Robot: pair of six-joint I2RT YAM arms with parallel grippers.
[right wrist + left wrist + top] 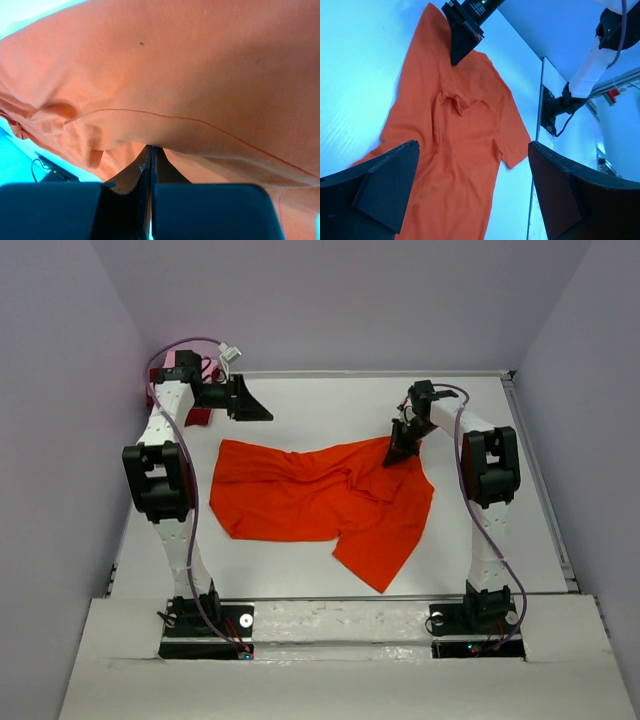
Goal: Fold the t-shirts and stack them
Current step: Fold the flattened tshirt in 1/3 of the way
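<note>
A bright orange-red t-shirt lies spread and wrinkled across the middle of the white table, one sleeve pointing at the near edge. My right gripper is at the shirt's far right corner, its jaws shut on the cloth's hem. The left wrist view also shows that gripper pinching the shirt. My left gripper hangs at the back left, beyond the shirt's far left corner, wide open with nothing between its fingers. A dark red t-shirt peeks out from behind the left arm.
The table's raised rim runs along the right side, and a white board covers the near edge between the two arm bases. Grey walls close in on the left, the back and the right.
</note>
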